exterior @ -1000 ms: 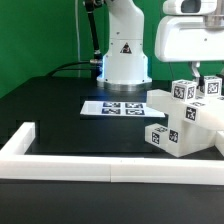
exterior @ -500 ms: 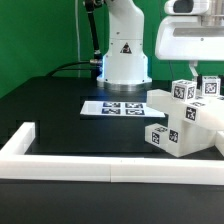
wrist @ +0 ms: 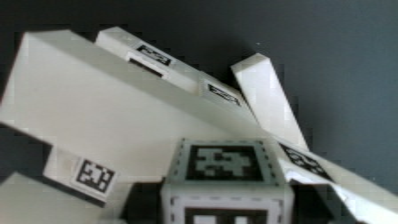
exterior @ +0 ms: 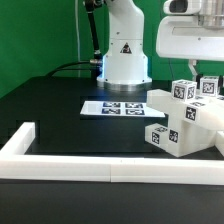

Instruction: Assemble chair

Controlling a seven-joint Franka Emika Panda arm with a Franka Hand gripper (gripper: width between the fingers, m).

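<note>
Gripper: you see it (exterior: 203, 72) low over the chair at the exterior view's right edge, its fingers mostly hidden behind the tagged blocks. They seem to straddle a tagged post, but you cannot tell whether they pinch it or merely stand around it.

Chair: the part-built chair (exterior: 185, 120) sits on the black table (exterior: 60, 105), just inside the rail and partly cut off by the frame. It lies tipped, slab angled, tagged blocks stacked toward the gripper.

Post: the upper block (exterior: 184, 90) stands directly below the wrist. In the wrist view its tagged top (wrist: 221, 165) fills the near foreground, with the slab (wrist: 89, 90) and two slats (wrist: 267, 95) spreading away beneath.

Why so placed: your arm seems to be steadying or seating the post into the frame, judging by its straight line down over it.

Rail: the white rail (exterior: 110, 167) fences the table's near edge, likely a stop to brace parts against.

Marker board: it (exterior: 110, 106) lies flat beside the chair, untouched.

Risk: a tipped frame may shift under downward pressure.
</note>
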